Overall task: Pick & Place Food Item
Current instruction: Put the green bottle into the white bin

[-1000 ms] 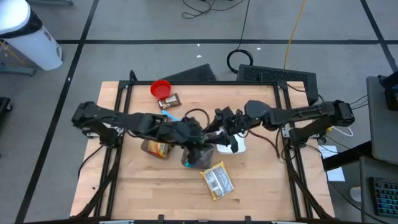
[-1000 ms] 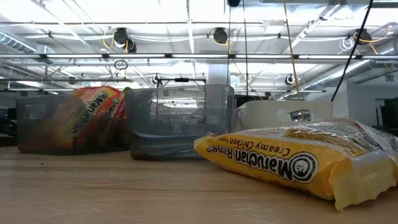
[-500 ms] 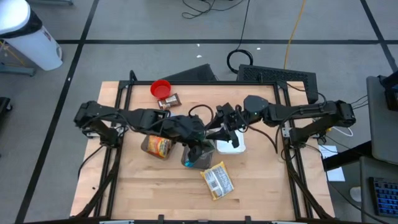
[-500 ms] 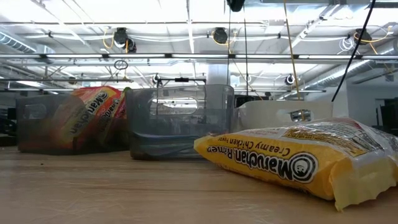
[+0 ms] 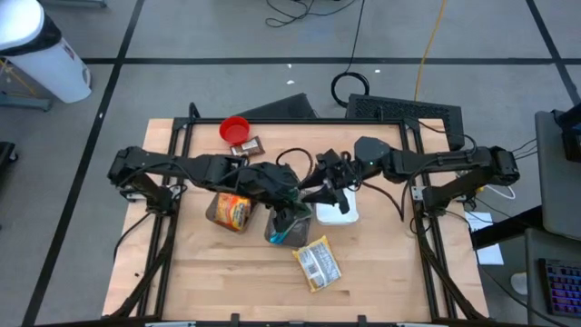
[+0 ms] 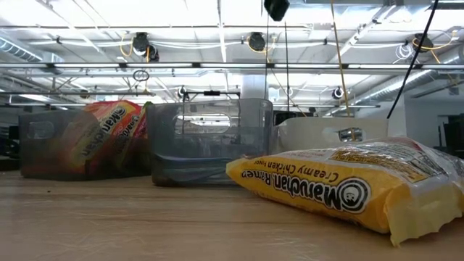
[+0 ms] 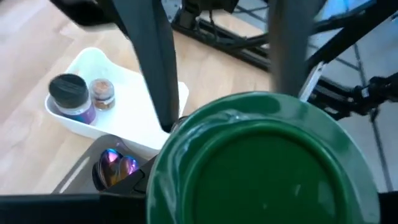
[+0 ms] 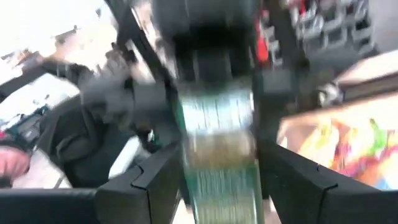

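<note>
A container with a green lid [image 7: 261, 162] and a green label [image 8: 217, 155] is held in the air over the bins at the table's middle. My left gripper [image 5: 295, 195] is shut on it. My right gripper [image 5: 320, 189] comes from the right and is open. Its fingers [image 7: 158, 74] stand on either side of the container's body; I cannot tell whether they touch it. Below lie a white bin [image 7: 134, 109] holding two small jars and a dark clear bin [image 5: 289, 227]. My left gripper holds the container at its lid end [image 7: 186, 149], slanting down from above, with the lid facing the wrist. The lid hides the fingers and the place of contact. The container is lifted clear, above the bins.
A dark bin with a ramen pack [image 5: 227, 211] stands left of the middle bin. A yellow ramen pack [image 5: 318, 263] lies near the front and fills the low view [image 6: 341, 192]. A red cup [image 5: 235, 129] and a brown packet [image 5: 247, 147] lie at the far left.
My right gripper has barely moved and stays beside the container. My left gripper has stayed almost still with the container. In the low view a dark part has come lower at the top edge.
</note>
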